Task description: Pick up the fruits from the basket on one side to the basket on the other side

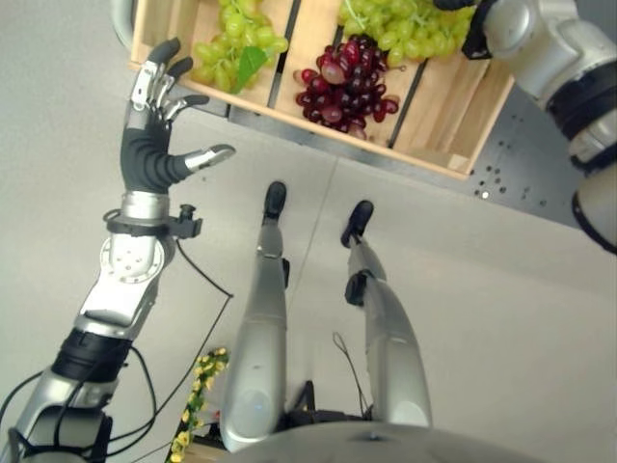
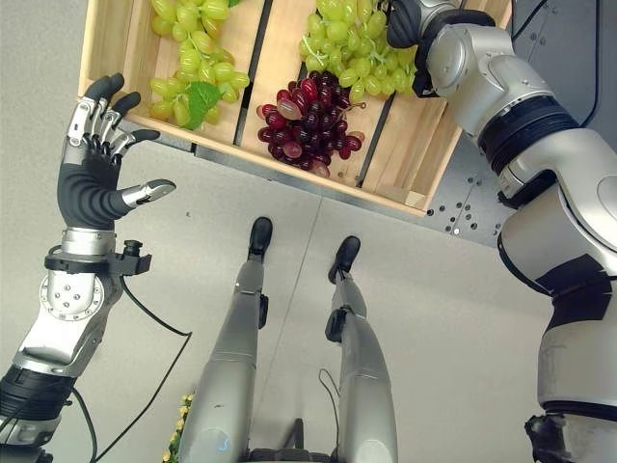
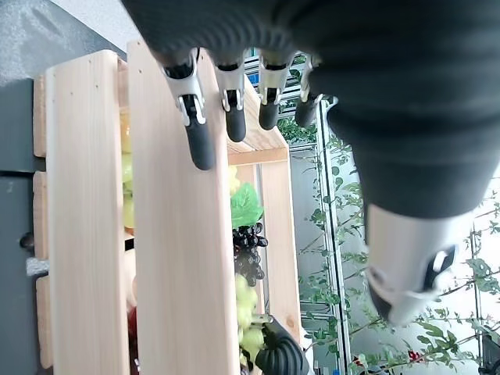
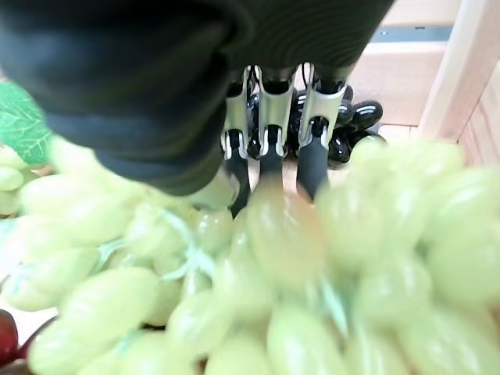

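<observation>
- Green grapes (image 2: 355, 48): a large bunch lying in the right part of the wooden crate (image 2: 410, 164), at its far end; in the right wrist view the same bunch (image 4: 273, 258) sits directly beneath the fingers.
- Right hand (image 2: 410, 19): reaches into the right part of the crate, down on top of the green bunch. Its fingers (image 4: 312, 148) point down into the grapes with their tips among the berries; whether they are closed on the bunch cannot be told.
- Black grapes (image 4: 351, 125): a small dark cluster just beyond the right hand's fingertips, against the crate wall.
- Red grapes (image 2: 308, 121): a bunch in the same part of the crate, nearer the robot, touching the near edge of the green bunch.
- Second green bunch (image 2: 193, 68): lies in the left part of the crate with a green leaf (image 2: 200, 99) on its near side; a dark gap between the floor slats separates the two green bunches.
- Left hand (image 2: 92, 174): raised in front of the crate's near left corner, open, fingers straight and spread, thumb out to the side, holding nothing. In its wrist view the fingers (image 3: 199, 141) hang beside the crate's pale wooden slats.
- Floor (image 2: 443, 309): pale grey, below the crate.
</observation>
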